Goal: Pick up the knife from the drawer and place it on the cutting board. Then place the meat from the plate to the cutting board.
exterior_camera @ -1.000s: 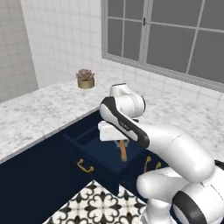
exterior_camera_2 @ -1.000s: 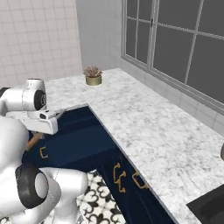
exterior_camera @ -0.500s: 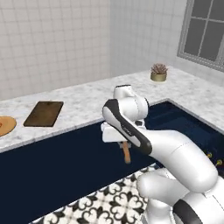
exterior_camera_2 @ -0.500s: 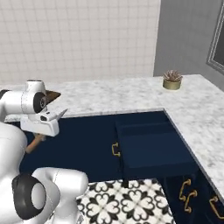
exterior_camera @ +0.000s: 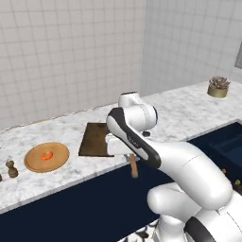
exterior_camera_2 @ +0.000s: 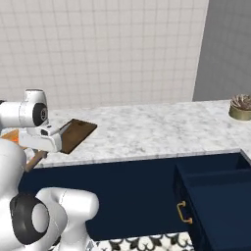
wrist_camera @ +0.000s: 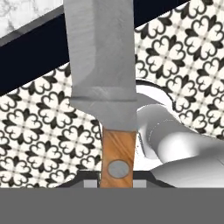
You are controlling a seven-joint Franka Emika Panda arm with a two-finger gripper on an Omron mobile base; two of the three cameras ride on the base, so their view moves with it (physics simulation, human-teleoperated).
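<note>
Here the gripper (exterior_camera: 131, 158) is pinched on the knife (wrist_camera: 105, 83) by its wooden handle, blade pointing away from the hand, held off the near counter edge just short of the cutting board (exterior_camera: 96, 138). It looks light and rigid, with a smooth handle that probably could twist in a narrow pinch. The meat (exterior_camera: 47, 155) sits on the plate (exterior_camera: 33, 163), left of the board
</note>
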